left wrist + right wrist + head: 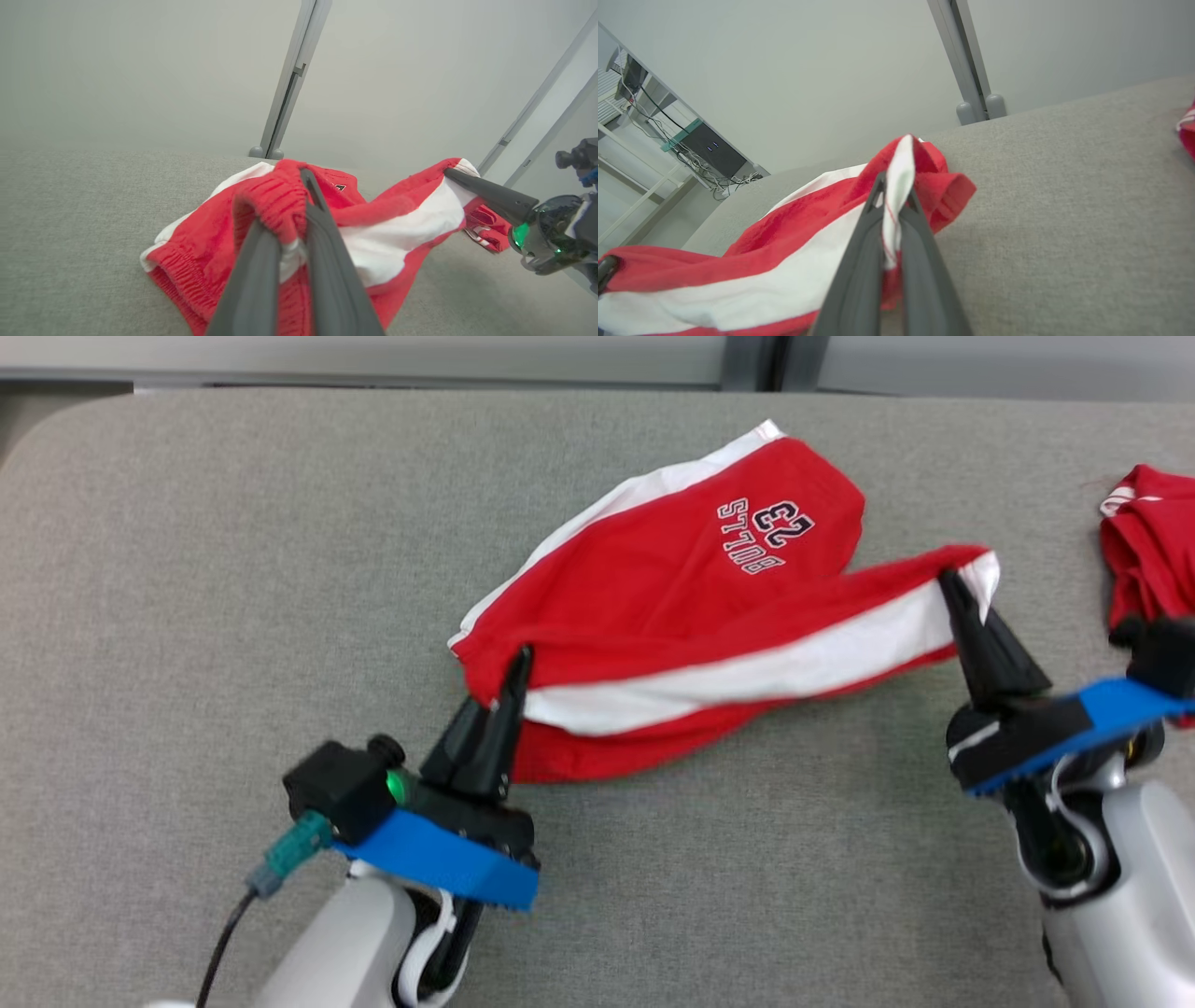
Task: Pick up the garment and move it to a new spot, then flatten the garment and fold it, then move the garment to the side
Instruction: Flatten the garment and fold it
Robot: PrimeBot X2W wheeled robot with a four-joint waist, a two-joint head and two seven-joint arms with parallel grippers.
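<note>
Holding cloth at two points: two grippers, both closed. The left gripper [516,665], lower left of the head view, has its fingers pinched on the ribbed waistband edge of the garment [672,579]. The right gripper [950,581], at the right of the frame, has its fingers pressed together on the hem of one leg, with the white stripe between them. Garment: one pair of red shorts with white side stripes and a dark-and-white printed mark that reads upside down in the head view. It sits at centre frame; the near strip is stretched between the two grips and raised off the surface, while the far part rests rumpled on the grey cloth-covered table [233,569]. Other items: one second red-and-white piece [1148,551], bunched at the right edge just beyond the right gripper and apart from the shorts; one dark cable [222,943] with a teal plug at the lower left; one grey post [747,359] at the top of the frame.
</note>
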